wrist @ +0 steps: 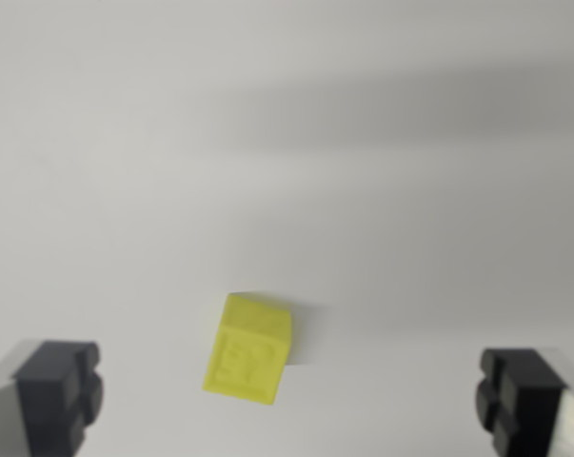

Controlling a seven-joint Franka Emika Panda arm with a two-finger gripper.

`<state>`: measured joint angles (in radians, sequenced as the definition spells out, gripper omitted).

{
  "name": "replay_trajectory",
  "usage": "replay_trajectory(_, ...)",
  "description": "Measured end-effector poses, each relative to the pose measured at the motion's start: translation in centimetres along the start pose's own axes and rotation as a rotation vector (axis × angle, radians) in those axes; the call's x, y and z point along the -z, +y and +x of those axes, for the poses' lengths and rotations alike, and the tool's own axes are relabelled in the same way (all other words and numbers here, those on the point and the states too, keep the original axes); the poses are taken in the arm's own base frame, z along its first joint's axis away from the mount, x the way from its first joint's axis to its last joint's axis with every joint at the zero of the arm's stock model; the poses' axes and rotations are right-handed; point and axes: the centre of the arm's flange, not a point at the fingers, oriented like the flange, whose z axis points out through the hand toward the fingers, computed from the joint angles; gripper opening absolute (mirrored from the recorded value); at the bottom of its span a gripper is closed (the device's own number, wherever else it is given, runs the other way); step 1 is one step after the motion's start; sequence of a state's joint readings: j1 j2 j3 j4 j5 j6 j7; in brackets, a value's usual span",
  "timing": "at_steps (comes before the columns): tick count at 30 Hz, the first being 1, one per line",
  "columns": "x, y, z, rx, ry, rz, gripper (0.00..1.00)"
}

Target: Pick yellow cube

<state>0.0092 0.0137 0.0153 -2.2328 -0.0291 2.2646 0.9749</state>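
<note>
Plain white counter all round, bare room on every side of cube. My gripper spread wide, holding nothing; dark blocky fingertips low at both corners. Yellow cube rests on counter between them, nearer wrist view's left, apart from both. Skewed, matte, embossed mark on face, picture slightly blurred.
</note>
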Motion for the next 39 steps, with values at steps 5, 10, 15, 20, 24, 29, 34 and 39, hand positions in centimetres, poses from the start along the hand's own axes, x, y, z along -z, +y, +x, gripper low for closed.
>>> replay_trajectory(5,-1.2,0.4,-0.7,-0.014,-0.001,0.000,1.00)
replay_trajectory(10,-2.4,0.9,-1.4,-0.028,-0.003,-0.001,1.00)
replay_trajectory(15,-3.7,1.3,-2.1,-0.042,-0.005,-0.001,1.00)
replay_trajectory(20,-4.9,1.8,-2.8,-0.057,-0.006,-0.001,1.00)
replay_trajectory(24,-5.9,2.1,-3.4,-0.068,-0.007,-0.001,1.00)
replay_trajectory(29,-7.1,2.6,-4.1,-0.082,-0.009,-0.002,1.00)
replay_trajectory(34,-8.3,3.0,-4.8,-0.096,-0.011,-0.002,1.00)
replay_trajectory(39,-9.6,3.5,-5.5,-0.110,-0.013,-0.002,1.00)
